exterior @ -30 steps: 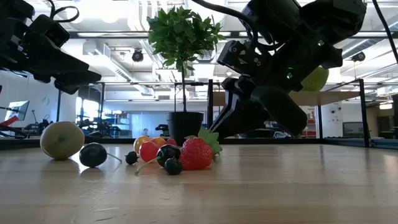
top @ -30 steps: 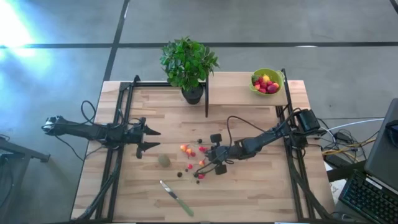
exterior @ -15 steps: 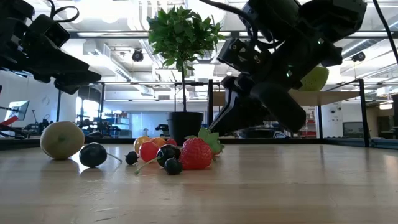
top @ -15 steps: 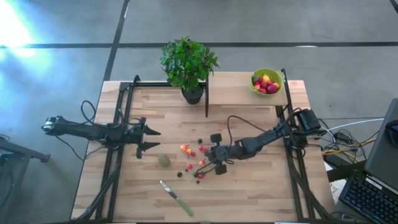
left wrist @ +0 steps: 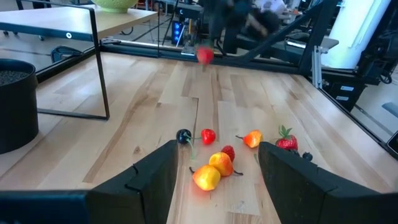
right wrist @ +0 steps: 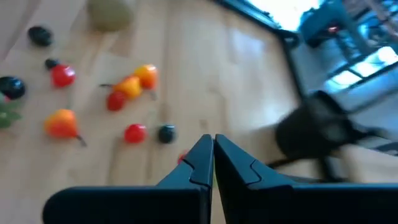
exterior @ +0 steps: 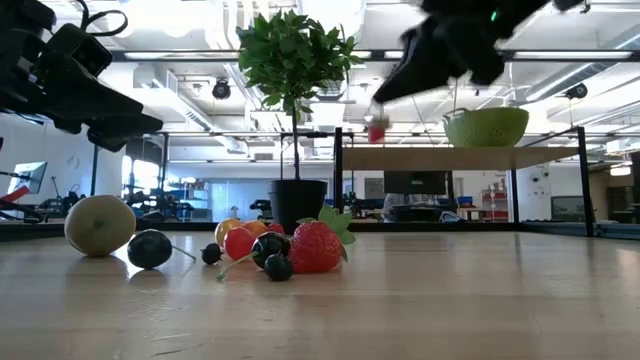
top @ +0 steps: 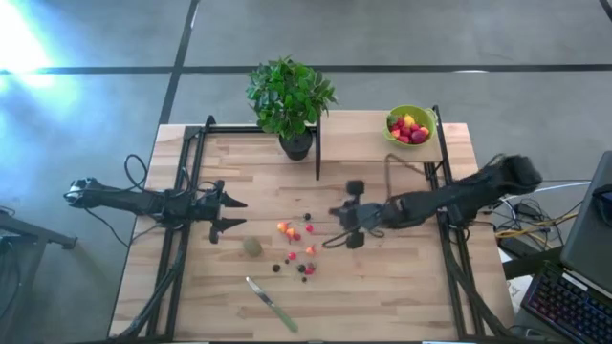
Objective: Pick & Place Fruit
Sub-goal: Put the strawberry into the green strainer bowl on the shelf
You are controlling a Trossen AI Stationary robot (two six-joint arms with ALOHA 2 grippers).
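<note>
Right claw [top: 337, 214] pinching a small red berry [exterior: 377, 131] (lifted clear of the tabletop [top: 402, 287]), needing steady carrying toward the back-right-corner bowl [top: 409, 125]; left claw [top: 233, 213] hanging open.

I can't read any text, label, brand, number or sign in these views. Nothing printed shows on the table [top: 382, 287], the fruit [exterior: 318, 247], the bowl [top: 410, 125] or the plant pot [top: 295, 145]. The screens in the room behind [exterior: 412, 182] show only as dark or glowing patches with no characters I can make out.
</note>
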